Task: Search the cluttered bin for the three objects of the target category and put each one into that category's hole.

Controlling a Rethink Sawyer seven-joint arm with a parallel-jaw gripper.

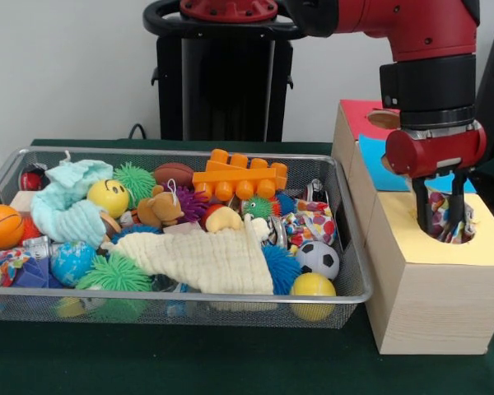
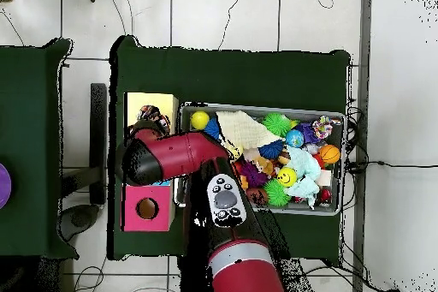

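Note:
My gripper reaches down into the round hole of the yellow-topped wooden box, right of the wire mesh bin. It is shut on a white polka-dot cloth that hangs between the fingers at the hole's mouth. That cloth also shows in the overhead view, on the yellow box. A second polka-dot cloth lies in the bin's right part. A third polka-dot cloth lies at the bin's front left, and shows in the overhead view.
Blue-topped and red-topped box sections stand behind the yellow one. The bin holds a cream muslin cloth, a mint cloth, an orange block, balls and spiky toys. The arm crosses the bin's right end.

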